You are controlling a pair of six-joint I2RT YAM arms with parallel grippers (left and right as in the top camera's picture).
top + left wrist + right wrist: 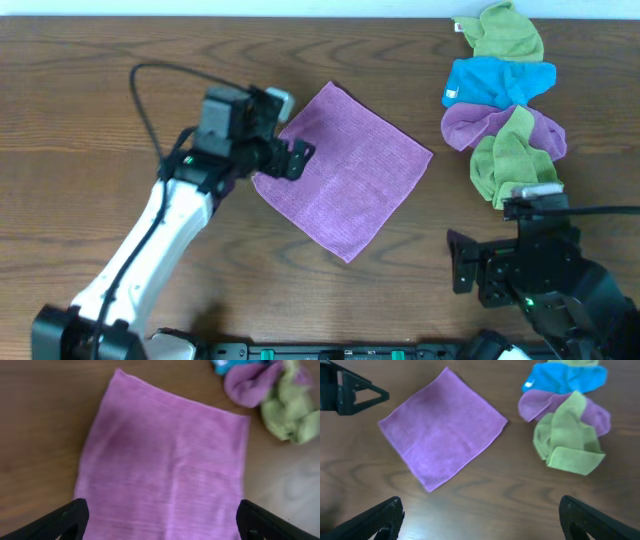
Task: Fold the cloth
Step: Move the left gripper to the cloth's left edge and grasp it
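Observation:
The lilac-purple cloth lies spread flat on the wooden table, turned like a diamond. It also shows in the left wrist view and the right wrist view. My left gripper is open at the cloth's left corner, its fingers wide apart over the near edge of the cloth, not holding it. My right gripper is open and empty over bare table, to the lower right of the cloth. No white tag shows on the lilac-purple cloth.
A bunch of other cloths sits at the back right: lime-green, bright blue, a second purple one and another green one. The table's back edge runs along the top.

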